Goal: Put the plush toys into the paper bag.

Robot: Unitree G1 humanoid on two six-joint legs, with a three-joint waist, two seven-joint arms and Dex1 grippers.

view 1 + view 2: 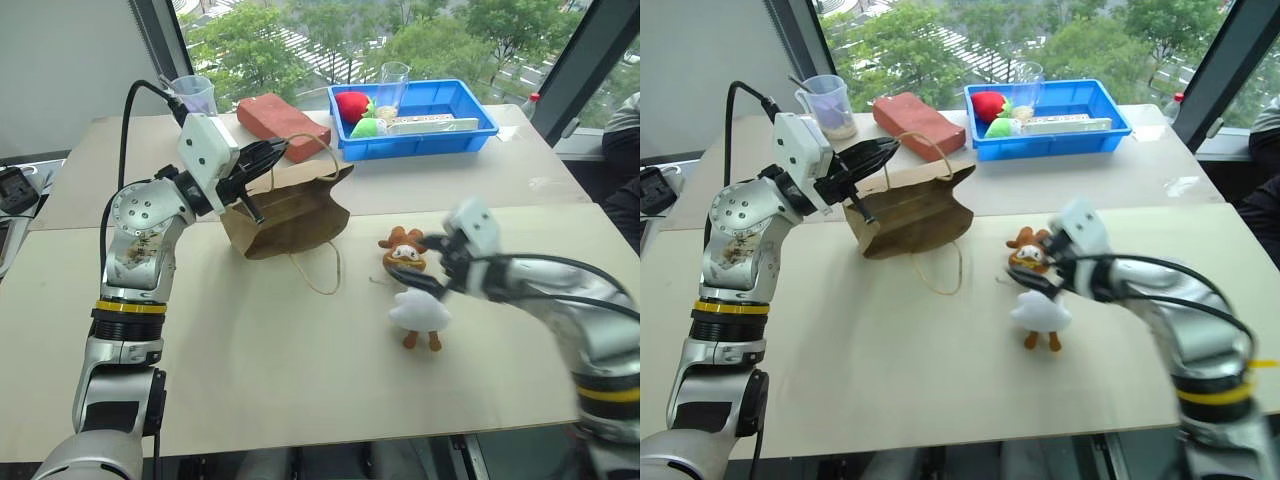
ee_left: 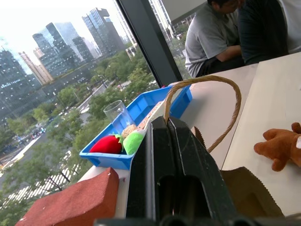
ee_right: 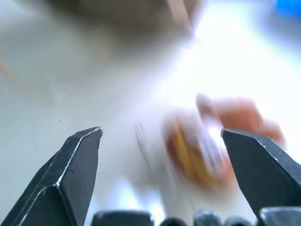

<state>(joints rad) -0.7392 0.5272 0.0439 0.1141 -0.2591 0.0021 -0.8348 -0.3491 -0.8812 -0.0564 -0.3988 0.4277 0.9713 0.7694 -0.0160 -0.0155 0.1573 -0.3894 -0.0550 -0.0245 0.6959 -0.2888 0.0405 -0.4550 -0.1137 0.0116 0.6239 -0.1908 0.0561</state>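
The brown paper bag (image 1: 295,215) stands on the table left of centre. My left gripper (image 1: 275,155) is shut on one of its loop handles (image 2: 225,84), and the other handle (image 1: 320,270) lies on the table. To the bag's right sits the brown plush toy (image 1: 403,252). The white plush toy (image 1: 420,312) with orange feet lies just in front of it. My right gripper (image 1: 428,268) hangs open right beside the two toys with nothing between its fingers. In the right wrist view the brown toy (image 3: 207,141) shows blurred ahead of the spread fingers (image 3: 77,155).
A red-brown brick (image 1: 283,123) lies behind the bag. A blue tray (image 1: 420,145) at the back holds a red toy (image 1: 352,104), a green toy (image 1: 368,127) and a clear cup (image 1: 392,85). A plastic jug (image 1: 195,95) stands back left. A person (image 2: 211,33) sits beyond the table.
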